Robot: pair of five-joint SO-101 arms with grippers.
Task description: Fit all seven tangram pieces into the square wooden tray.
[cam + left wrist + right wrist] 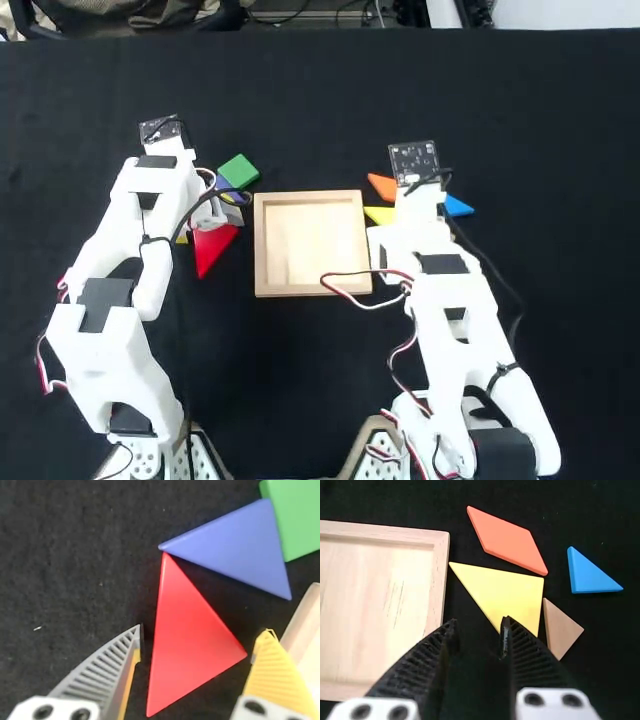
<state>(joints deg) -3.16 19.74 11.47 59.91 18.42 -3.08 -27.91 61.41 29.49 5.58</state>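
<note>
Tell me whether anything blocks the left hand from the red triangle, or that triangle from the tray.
Nothing visible. The open left hand straddles the red triangle, and only bare cloth lies between it and the tray. The purple triangle sits at its far corner, off that path.

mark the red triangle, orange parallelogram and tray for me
red triangle (187, 645): left wrist view, middle of its top face.
orange parallelogram (506, 539): right wrist view, middle of its top face.
tray (261, 245): high view, rim nearest the red triangle.
</note>
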